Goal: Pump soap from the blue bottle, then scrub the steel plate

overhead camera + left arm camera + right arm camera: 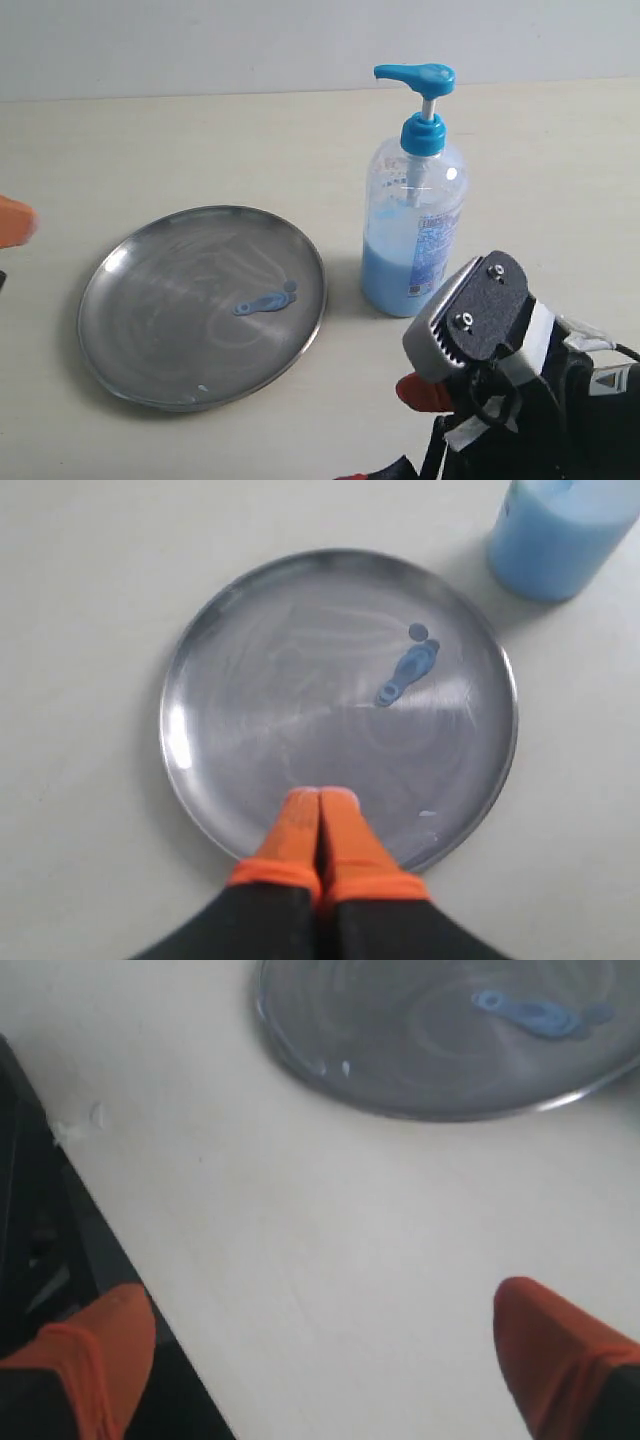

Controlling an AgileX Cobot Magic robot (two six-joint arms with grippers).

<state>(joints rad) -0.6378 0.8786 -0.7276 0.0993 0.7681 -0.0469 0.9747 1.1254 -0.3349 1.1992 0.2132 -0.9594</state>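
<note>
No wording can be read anywhere in the scene. The tall clear plastic pump bottle with a bright blue head (400, 190) carries a blue-and-white printed label (437, 250) on its lower wall. The label's lines of print are too small and blurred to make out. Near the bottle, the black robot arm housing (580, 430) bears a pale triangular mark (604, 381), and whatever is inside it is illegible.

a pale cream tabletop (200, 140) meets a plain light grey wall (200, 40) behind.
</note>
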